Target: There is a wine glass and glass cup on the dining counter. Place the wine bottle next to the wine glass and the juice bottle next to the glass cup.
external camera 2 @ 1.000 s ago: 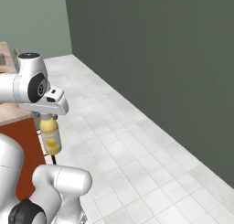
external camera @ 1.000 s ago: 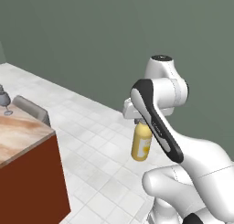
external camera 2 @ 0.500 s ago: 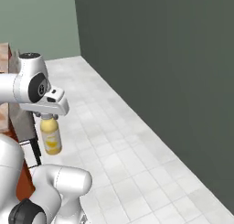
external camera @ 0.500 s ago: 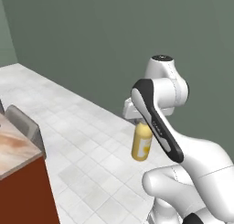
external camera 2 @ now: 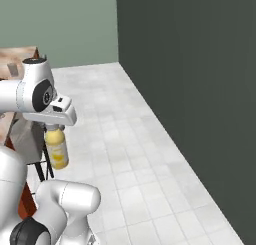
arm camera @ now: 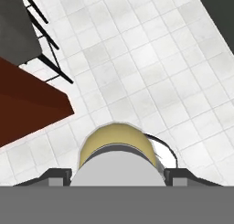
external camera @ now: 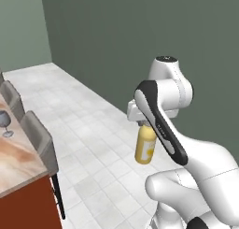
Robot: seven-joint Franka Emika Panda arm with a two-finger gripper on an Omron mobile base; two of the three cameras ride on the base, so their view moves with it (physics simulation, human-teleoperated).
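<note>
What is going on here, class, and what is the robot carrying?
The robot's end effector holds the juice bottle by its top, hanging upright in the air above the tiled floor. The dining counter lies off to the robot's left, with a wine glass standing on it and grey stools along its edge. The bottle is not yet over the counter, so it remains to be placed.

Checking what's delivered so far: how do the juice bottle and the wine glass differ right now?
The juice bottle is opaque yellow; the wine glass is see-through grey. The juice bottle hangs in the gripper above the tiled floor, while the wine glass stands on the dining counter. Both are upright.
</note>
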